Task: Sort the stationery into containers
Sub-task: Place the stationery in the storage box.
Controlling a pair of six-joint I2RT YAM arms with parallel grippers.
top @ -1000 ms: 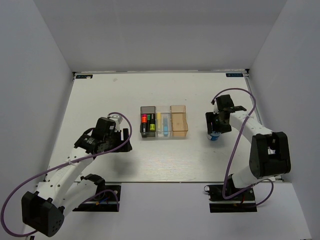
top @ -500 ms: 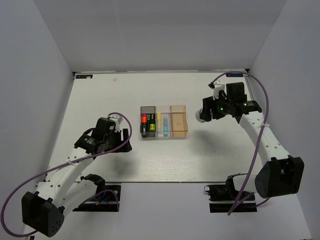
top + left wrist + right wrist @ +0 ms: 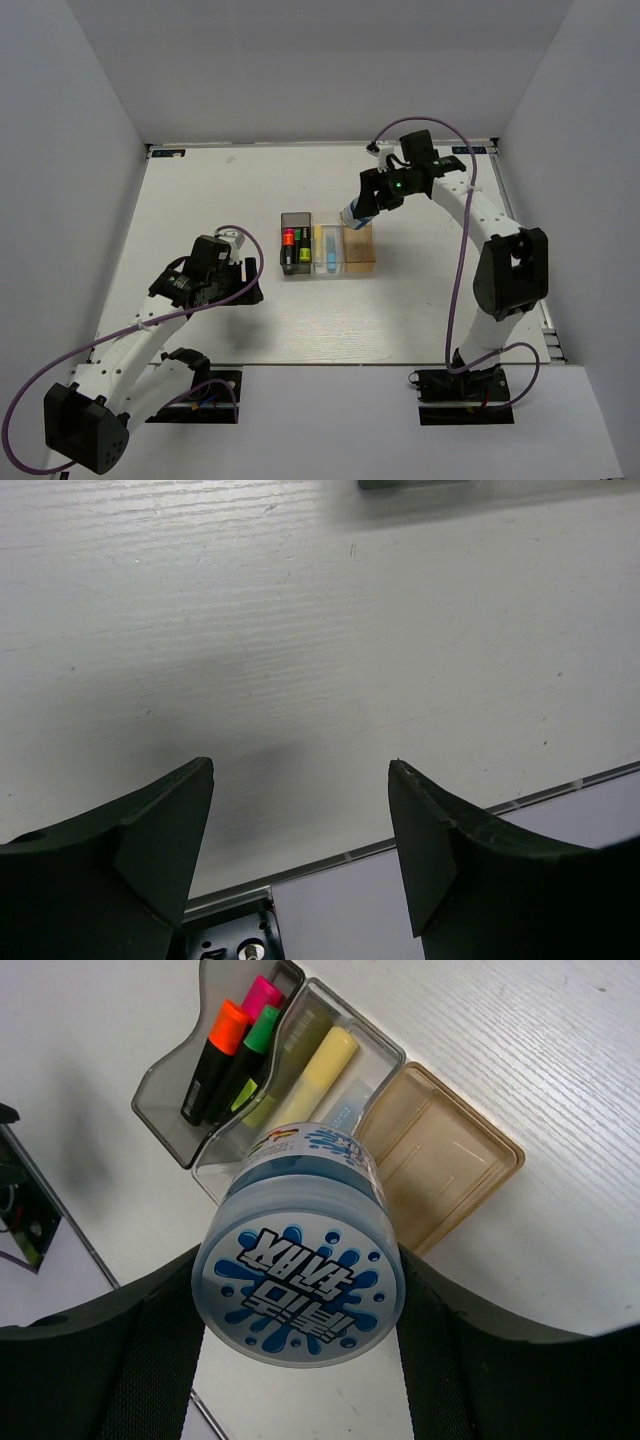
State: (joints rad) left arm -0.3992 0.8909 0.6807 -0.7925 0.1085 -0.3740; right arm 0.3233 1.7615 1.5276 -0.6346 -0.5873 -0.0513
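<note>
My right gripper (image 3: 300, 1295) is shut on a round blue-white roll (image 3: 300, 1280) with a splash label, which fills the gap between its fingers. In the top view the right gripper (image 3: 356, 212) hangs with the roll (image 3: 349, 214) over the far end of the orange bin (image 3: 362, 262). The three joined containers lie below: the dark grey bin (image 3: 160, 1090) holds orange-, pink- and green-capped highlighters (image 3: 250, 1050). The clear bin (image 3: 383, 1050) holds a yellow highlighter (image 3: 318, 1072) and a light blue tube (image 3: 345, 1110). The orange bin (image 3: 450, 1155) holds nothing. My left gripper (image 3: 300, 780) is open over bare table.
The left arm (image 3: 205, 268) rests low, left of the bins, near the table's front edge (image 3: 420, 830). White walls close in the table on three sides. A purple cable (image 3: 450, 135) loops over the right arm.
The right arm has lifted the roll from the table's right side and swung it left, over the bins. The left arm has stayed put.
</note>
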